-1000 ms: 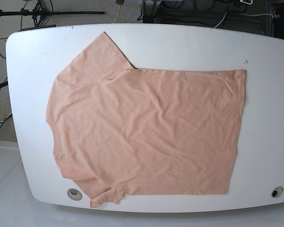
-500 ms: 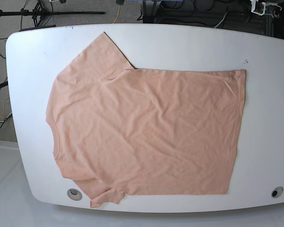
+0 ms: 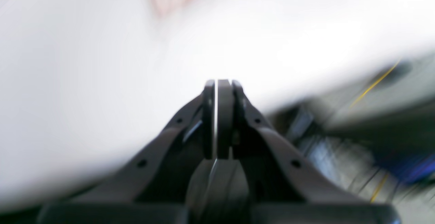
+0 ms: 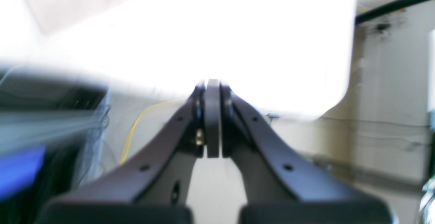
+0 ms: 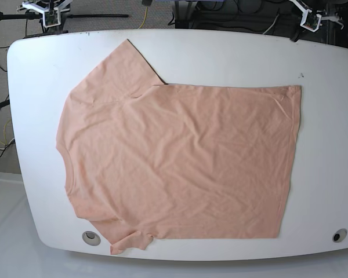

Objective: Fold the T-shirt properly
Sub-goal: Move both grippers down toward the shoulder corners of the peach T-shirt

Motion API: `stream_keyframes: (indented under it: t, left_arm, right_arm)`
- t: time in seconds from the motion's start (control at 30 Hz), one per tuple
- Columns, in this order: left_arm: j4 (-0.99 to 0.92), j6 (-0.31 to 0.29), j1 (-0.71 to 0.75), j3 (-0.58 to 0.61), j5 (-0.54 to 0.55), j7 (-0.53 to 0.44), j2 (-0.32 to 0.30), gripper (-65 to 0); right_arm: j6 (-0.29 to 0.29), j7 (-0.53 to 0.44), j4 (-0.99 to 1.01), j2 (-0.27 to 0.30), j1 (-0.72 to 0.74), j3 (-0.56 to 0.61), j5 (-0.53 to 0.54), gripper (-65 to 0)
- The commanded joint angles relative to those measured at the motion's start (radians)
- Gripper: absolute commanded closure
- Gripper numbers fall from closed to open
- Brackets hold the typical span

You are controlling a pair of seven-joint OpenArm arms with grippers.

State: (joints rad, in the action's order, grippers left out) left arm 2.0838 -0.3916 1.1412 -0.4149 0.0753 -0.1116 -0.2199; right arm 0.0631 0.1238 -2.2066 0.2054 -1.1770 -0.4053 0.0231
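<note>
Right gripper (image 4: pixel 212 81) at the far left table edge: jaws pressed together, holding nothing. Shirt (image 5: pixel 180 156) lies flat and wrinkled across the table (image 5: pixel 232 55), collar left, hem right; one sleeve spread toward the far edge, the other bunched at the near edge. Left gripper (image 3: pixel 218 81) at far right: closed, empty.

Base overhead, facing table (image 5: pixel 336 145); wrist cams blurred, sharing table edge.
</note>
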Motion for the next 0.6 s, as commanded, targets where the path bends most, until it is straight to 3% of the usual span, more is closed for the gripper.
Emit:
stream_keyframes:
  t: [0.0,0.13,0.2,0.27,0.57]
  left_arm:
    - [0.017,0.000,0.000,-0.012,0.009,0.012,-0.005,0.0]
    - [0.009,-0.049,-0.031,-0.033,0.021,0.031,-0.004,0.0]
    - [0.016,-0.115,-0.063,-0.050,0.020,0.057,-0.009,0.0]
    - [0.011,-0.142,-0.084,-0.059,0.025,0.061,-0.008,0.0]
    - [-0.005,-0.197,-0.168,-0.093,0.042,0.016,-0.007,-2.1]
  right_arm:
    - [0.025,-0.004,-0.012,0.004,0.007,-0.016,0.011,0.0]
    - [0.078,-0.003,-0.005,0.007,0.042,-0.030,0.057,0.0]
    - [0.121,0.001,0.010,0.008,0.061,-0.030,0.104,-0.8]
    - [0.147,0.003,0.015,0.009,0.082,-0.032,0.142,-0.8]
    - [0.199,0.018,0.045,0.013,0.190,-0.022,0.262,-0.4]
